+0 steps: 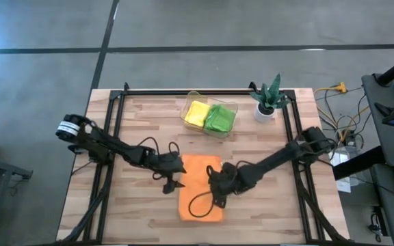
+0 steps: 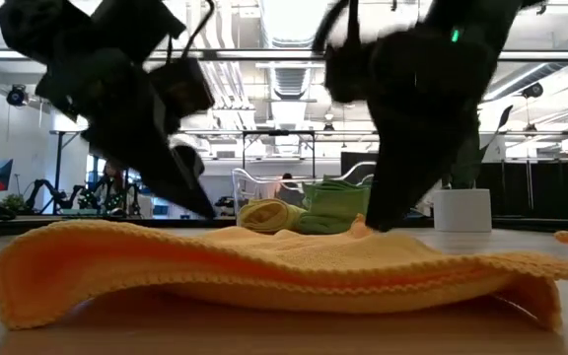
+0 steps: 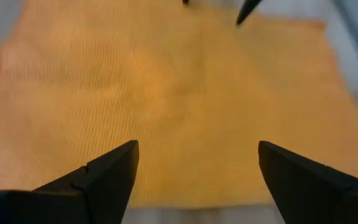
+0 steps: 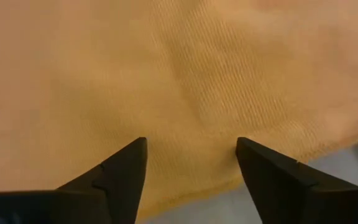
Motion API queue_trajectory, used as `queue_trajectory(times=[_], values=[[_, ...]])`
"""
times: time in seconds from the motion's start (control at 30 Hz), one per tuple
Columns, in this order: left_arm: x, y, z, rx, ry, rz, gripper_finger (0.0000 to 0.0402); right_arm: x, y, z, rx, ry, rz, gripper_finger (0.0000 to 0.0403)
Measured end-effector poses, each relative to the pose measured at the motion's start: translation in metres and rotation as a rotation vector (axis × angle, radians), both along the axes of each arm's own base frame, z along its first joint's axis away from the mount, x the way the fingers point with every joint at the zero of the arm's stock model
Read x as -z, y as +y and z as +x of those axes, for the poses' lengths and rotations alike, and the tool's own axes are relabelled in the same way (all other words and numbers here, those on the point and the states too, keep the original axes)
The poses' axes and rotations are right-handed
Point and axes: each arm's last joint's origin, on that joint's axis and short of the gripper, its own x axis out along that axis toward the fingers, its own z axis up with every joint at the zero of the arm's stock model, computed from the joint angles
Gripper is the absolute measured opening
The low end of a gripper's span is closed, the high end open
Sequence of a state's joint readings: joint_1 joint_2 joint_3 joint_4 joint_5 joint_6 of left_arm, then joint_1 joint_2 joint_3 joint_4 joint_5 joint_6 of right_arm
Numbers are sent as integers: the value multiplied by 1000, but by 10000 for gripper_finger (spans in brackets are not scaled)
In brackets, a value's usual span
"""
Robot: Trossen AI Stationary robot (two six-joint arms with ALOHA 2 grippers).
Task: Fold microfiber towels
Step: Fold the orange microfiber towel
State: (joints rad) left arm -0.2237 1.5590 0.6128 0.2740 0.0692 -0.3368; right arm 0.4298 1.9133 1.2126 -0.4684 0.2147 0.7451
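Note:
An orange microfiber towel [image 1: 200, 188] lies in the middle of the table as an upright rectangle, doubled over, with its near edge raised a little [image 2: 264, 276]. My left gripper [image 1: 176, 179] is open at the towel's left edge, its fingers [image 3: 114, 165] just above the cloth and touching nothing. My right gripper [image 1: 215, 191] is open over the towel's right part, close to that edge [image 4: 191, 142]. A yellow towel [image 1: 197, 113] and a green towel [image 1: 219, 119] sit folded in a clear container [image 1: 190, 97] at the back. My right gripper comes down steeply from the table's right side, its open fingers over the orange towel's top layer near the right edge [image 4: 194, 180]. In the low view a fingertip [image 2: 381, 222] reaches the cloth's surface, but I cannot tell whether it touches.
A spiky green plant in a white pot [image 1: 267, 101] stands at the back right, beside the container. A black cable loop [image 1: 198, 203] from the right arm hangs over the towel's near part. Bare wood shows to the left and right of the towel.

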Motion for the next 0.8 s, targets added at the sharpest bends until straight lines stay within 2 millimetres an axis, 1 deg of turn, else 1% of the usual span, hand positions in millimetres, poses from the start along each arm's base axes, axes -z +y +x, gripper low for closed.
queue_trajectory(times=[0.1, 0.2, 0.37, 0.43, 0.5, 0.63, 0.7, 0.8], values=[[13, 0, 2, -15, 47, -7, 313, 11, -10, -1, -49, 15, 65, 253], [22, -1, 5, -22, 75, -3, 313, 16, -19, -2, -77, 36, 87, 257], [24, -1, 9, -34, 80, -7, 313, 16, -30, -5, -119, 55, 111, 258], [20, -1, 8, -50, 78, -8, 313, 11, -32, -7, -137, 55, 102, 258], [12, 0, 8, -66, 58, -1, 313, 1, -32, -7, -166, 38, 90, 258], [-16, 2, 11, -88, -57, -23, 313, -25, -34, -13, -211, -12, 75, 258], [-23, 2, 9, -103, -67, -42, 313, -34, -37, -19, -202, -33, 63, 256], [-34, 3, 7, -132, -98, -94, 313, -46, -45, -31, -134, -109, 17, 251]])
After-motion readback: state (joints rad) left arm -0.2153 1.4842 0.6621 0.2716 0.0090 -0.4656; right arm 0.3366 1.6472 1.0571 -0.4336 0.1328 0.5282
